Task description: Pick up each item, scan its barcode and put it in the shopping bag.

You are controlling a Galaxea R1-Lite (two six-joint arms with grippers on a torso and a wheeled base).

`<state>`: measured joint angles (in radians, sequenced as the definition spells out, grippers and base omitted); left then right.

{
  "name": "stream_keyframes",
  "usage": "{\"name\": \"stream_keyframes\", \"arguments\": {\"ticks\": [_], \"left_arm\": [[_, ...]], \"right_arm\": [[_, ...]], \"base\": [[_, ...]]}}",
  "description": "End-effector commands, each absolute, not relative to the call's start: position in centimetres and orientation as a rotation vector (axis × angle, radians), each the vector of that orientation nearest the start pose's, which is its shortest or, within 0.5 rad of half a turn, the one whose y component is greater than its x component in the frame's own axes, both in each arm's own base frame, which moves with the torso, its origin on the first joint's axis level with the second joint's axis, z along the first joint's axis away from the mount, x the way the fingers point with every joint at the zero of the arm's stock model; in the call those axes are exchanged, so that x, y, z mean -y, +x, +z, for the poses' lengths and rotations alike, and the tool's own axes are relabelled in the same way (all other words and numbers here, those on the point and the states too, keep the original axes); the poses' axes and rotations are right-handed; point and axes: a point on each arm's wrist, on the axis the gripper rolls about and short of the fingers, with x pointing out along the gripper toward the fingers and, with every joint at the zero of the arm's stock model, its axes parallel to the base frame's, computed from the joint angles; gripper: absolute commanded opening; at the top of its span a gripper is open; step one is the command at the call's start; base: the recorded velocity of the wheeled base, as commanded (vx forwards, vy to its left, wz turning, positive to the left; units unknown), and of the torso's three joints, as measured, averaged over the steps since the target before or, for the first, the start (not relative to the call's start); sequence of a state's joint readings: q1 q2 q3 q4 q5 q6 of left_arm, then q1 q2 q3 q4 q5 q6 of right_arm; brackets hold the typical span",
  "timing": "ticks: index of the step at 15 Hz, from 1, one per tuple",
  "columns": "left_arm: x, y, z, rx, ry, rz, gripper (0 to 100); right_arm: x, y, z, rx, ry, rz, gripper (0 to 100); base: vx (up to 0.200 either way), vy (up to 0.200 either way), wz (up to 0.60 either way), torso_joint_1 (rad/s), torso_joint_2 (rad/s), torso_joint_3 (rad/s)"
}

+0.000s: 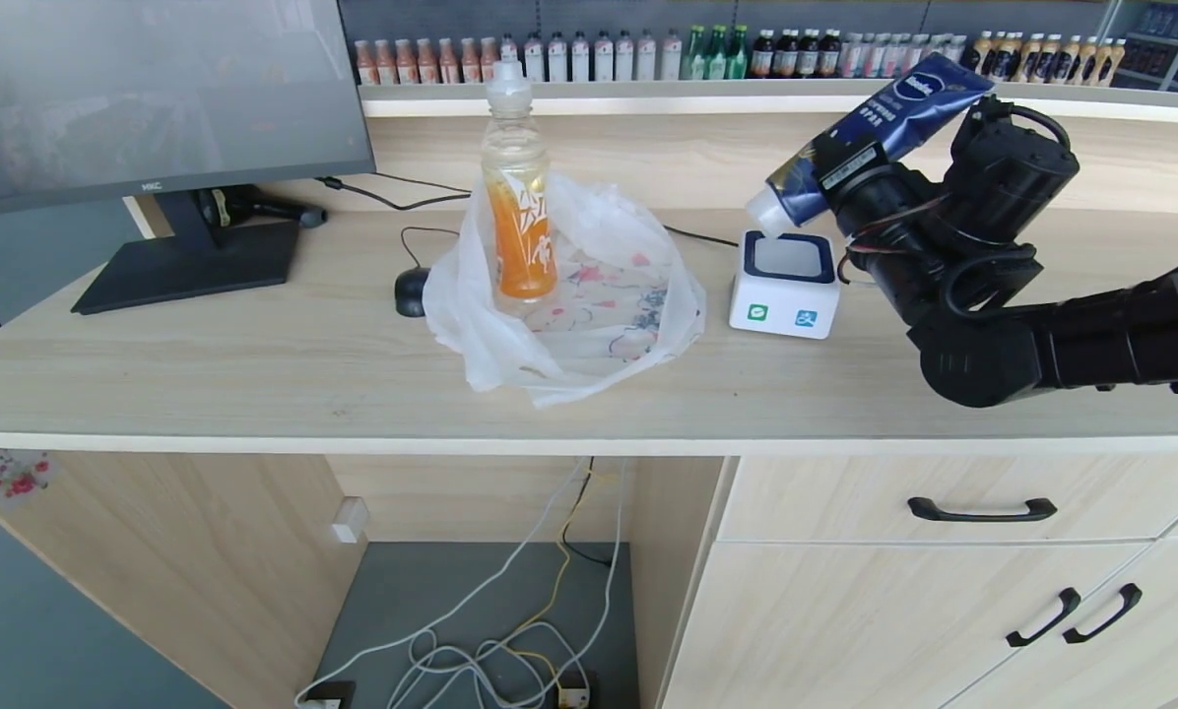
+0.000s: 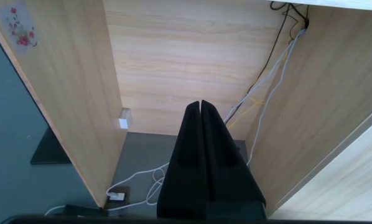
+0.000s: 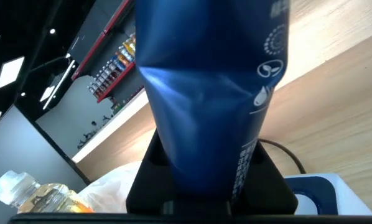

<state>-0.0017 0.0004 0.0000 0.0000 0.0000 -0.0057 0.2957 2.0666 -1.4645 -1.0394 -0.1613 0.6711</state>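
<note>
My right claw [image 1: 848,175] was clamped on the blue tube [image 1: 894,113], holding it tilted cap-down just above the scanner [image 1: 784,286], likely to show it the barcode. The bag [image 1: 638,315], holding a bottle [image 1: 517,197], sat beyond the scanner from that claw. My left claw [image 2: 201,109] hung pressed together below the counter [image 1: 254,374].

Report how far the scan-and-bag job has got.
Done: the orange drink bottle stands in the shopping bag. In hand: the right hand holds the blue tube tilted, cap down, just above the scanner. Left: the tube is not yet in the bag. The left hand hangs shut and empty below the counter.
</note>
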Motion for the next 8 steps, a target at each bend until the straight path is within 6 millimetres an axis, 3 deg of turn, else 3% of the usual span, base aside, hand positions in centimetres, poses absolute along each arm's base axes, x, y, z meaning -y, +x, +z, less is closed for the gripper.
{"name": "stream_keyframes", "arguments": {"ticks": [1,8], "left_arm": [[0.00,-2.28,7.55,0.000,-0.006,-0.002,0],[0.00,-2.28,7.55,0.000,-0.006,-0.002,0]], "right_arm": [[-11.94,40.61,26.78,0.361,0.758,0.268,0],[-12.34,40.96,26.41,0.344,0.755,0.279,0]], "base": [[0.000,0.000,0.00,0.000,0.00,0.000],[0.000,0.000,0.00,0.000,0.00,0.000]]}}
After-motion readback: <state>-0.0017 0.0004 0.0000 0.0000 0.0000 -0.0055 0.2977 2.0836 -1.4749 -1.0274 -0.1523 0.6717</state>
